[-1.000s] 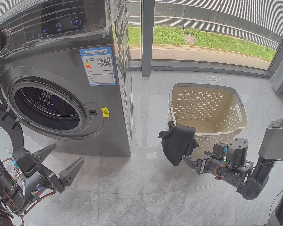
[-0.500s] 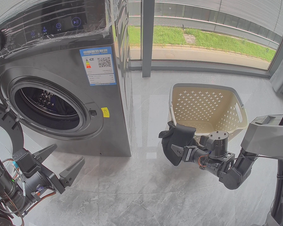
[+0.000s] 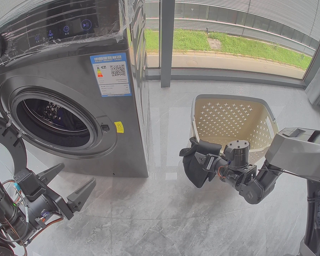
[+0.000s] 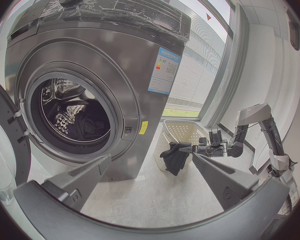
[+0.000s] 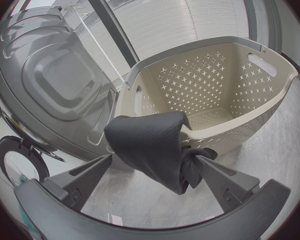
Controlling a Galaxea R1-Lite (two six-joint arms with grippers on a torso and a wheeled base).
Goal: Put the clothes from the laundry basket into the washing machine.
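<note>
**On the laundry basket (image 3: 234, 99) rim: dark garment (image 3: 197, 168)**

Head view: dark garment draped over the basket corner nearest the washing machine (image 3: 78, 72), hanging down outside. Right at the cloth, right gripper (image 3: 201, 159). Low before the machine's open door (image 3: 0, 139), left gripper (image 3: 76, 173), fingers spread wide, holding nothing.

Left wrist view: dark clothes (image 4: 86, 127) inside the drum (image 4: 56, 94).

Right wrist view: fingers (image 5: 90, 174) spread wide, garment (image 5: 146, 140) between them, touching one tip.
</note>
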